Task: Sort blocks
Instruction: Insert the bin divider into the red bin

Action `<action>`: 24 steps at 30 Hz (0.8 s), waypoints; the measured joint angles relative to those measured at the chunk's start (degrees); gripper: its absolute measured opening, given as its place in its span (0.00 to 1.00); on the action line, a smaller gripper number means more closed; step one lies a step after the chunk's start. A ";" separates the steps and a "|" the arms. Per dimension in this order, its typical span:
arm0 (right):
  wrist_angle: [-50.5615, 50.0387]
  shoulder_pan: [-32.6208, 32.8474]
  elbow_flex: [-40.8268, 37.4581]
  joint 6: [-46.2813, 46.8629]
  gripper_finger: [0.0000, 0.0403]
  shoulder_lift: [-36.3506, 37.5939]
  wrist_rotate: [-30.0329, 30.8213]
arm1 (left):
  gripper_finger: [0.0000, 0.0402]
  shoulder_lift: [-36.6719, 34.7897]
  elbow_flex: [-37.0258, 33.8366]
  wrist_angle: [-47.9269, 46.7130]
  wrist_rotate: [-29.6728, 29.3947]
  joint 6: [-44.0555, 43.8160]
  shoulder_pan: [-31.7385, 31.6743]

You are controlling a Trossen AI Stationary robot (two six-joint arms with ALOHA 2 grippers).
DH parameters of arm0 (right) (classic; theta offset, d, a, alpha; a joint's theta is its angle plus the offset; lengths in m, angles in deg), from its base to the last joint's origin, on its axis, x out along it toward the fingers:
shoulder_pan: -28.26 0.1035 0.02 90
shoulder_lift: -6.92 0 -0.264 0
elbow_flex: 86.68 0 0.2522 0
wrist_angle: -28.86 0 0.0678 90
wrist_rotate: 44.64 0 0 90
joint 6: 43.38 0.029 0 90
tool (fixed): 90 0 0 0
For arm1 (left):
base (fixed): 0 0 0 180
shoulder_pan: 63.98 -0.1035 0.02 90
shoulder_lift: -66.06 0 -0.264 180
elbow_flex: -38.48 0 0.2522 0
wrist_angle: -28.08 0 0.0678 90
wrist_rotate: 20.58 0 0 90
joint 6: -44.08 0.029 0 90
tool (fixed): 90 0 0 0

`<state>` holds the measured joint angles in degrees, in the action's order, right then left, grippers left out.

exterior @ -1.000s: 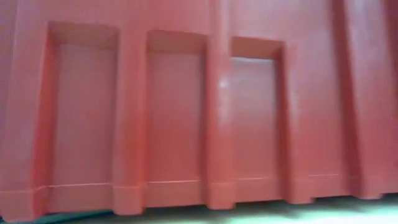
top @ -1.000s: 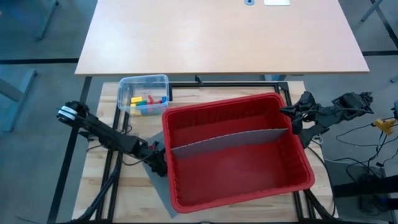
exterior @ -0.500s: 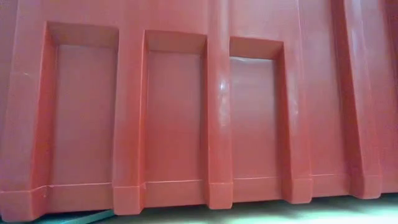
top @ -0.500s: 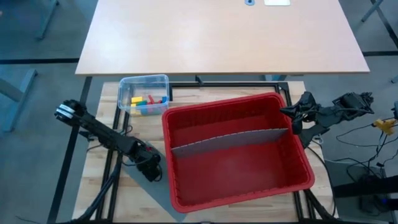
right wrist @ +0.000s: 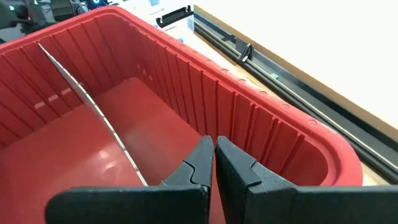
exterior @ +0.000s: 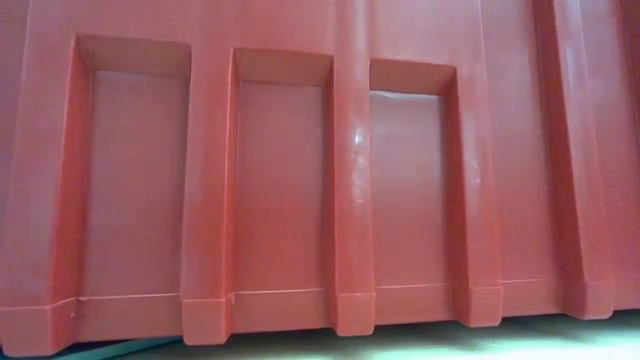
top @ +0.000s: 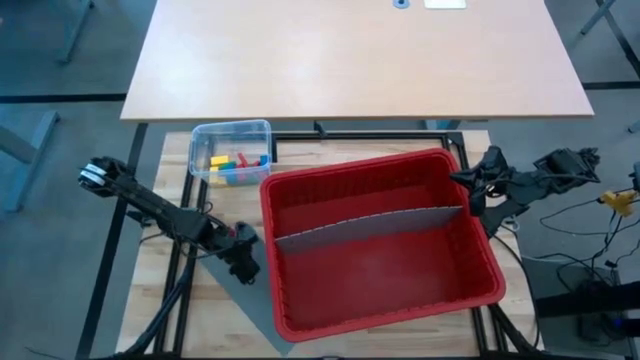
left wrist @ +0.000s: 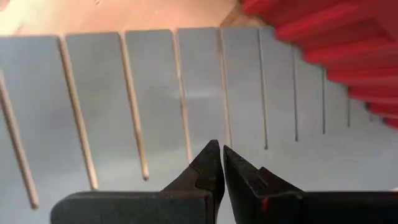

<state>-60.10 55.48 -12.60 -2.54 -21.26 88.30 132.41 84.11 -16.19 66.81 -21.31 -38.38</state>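
Between tub [top: 231,152] and arms, red bin [top: 375,240], grey divider [top: 370,223]

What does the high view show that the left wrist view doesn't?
Only the high view shows the blocks in the clear tub, the right gripper at the red bin's far corner, and the divider inside the bin. Only the left wrist view shows the slots of the grey panel. Both show the shut left gripper, that panel and the bin.

light: bright, even | shadows: soft | glare: faint sheen on bin wall [exterior: 358,140] | wrist-view foreground: seemingly soft
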 joint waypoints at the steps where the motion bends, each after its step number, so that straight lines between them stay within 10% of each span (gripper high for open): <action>1: -0.02 0.00 0.00 0.00 0.00 0.00 0.33 | 0.00 0.19 0.14 1.33 0.50 0.24 0.00; 12: 0.00 0.01 0.00 -0.22 0.00 0.00 0.68 | 0.00 9.85 0.26 20.87 7.95 -0.05 5.64; 24: 0.03 0.00 0.00 0.00 0.00 0.00 2.11 | 0.00 23.50 3.31 20.58 14.08 4.98 8.60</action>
<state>-60.07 55.48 -12.60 -2.54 -21.26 90.41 155.91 87.41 4.39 80.89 -16.34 -29.78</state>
